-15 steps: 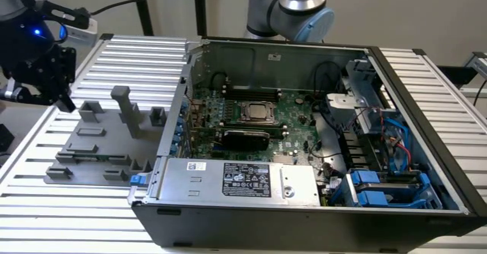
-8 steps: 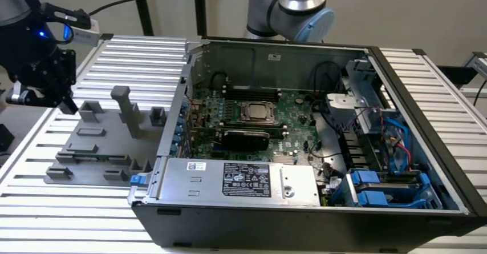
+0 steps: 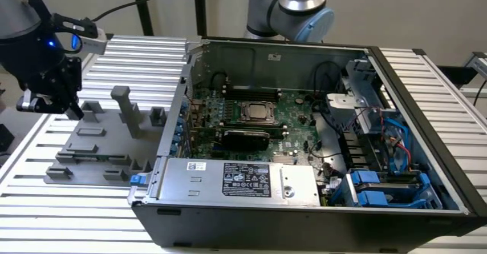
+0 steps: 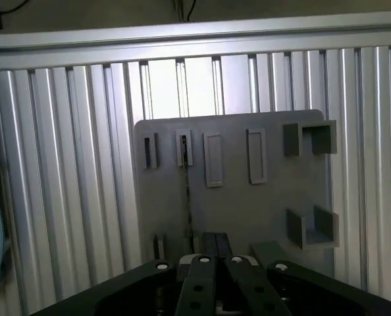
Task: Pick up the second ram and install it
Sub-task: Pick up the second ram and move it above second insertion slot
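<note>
The second ram (image 4: 186,197) stands edge-on as a thin dark strip in a slot of the grey fixture plate (image 4: 248,204). In the exterior view the ram (image 3: 95,156) is a faint green strip low on the fixture plate (image 3: 91,171), left of the computer case. My gripper (image 3: 68,109) hangs above the plate's far left corner, apart from the ram. In the wrist view the gripper (image 4: 213,247) is shut with nothing between its fingers, and the ram runs just beside the fingertips.
The open computer case (image 3: 304,208) fills the exterior view's right, with the green motherboard (image 3: 293,142) and CPU socket (image 3: 257,112) inside. Tall grey fixture blocks (image 3: 125,110) rise from the plate. A second robot arm (image 3: 300,8) stands behind the case. The table is ribbed aluminium (image 3: 68,220).
</note>
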`<state>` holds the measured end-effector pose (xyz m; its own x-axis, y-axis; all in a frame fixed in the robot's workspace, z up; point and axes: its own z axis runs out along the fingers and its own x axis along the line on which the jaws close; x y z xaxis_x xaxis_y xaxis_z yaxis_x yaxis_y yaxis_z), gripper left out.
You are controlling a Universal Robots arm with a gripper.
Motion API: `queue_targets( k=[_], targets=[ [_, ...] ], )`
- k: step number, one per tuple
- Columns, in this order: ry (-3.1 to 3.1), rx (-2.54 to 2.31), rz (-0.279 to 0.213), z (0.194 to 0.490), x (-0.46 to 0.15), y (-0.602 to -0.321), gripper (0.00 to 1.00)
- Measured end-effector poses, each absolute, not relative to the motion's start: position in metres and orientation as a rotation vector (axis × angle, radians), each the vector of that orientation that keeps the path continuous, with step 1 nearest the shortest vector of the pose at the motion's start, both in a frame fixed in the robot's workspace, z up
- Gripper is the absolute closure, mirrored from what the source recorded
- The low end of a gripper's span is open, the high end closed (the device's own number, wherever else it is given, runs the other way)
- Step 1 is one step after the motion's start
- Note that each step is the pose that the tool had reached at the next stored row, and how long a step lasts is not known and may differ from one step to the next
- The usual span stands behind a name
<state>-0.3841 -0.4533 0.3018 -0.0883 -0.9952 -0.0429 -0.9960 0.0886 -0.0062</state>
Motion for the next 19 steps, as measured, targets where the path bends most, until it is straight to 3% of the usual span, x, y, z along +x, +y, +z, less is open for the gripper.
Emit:
queue_targets(
  k=[9,12,14,15,19],
  targets=[
    [2.284,-2.105,0.039,0.285,-0.384,-0.453,0.88],
    [2.283,-2.106,0.039,0.28,-0.383,-0.454,0.7],
    [2.283,-2.106,0.039,0.276,-0.383,-0.454,0.7],
    [2.283,-2.106,0.039,0.274,-0.383,-0.455,0.64],
    [2.283,-2.106,0.039,0.267,-0.383,-0.458,0.64]
  ],
)
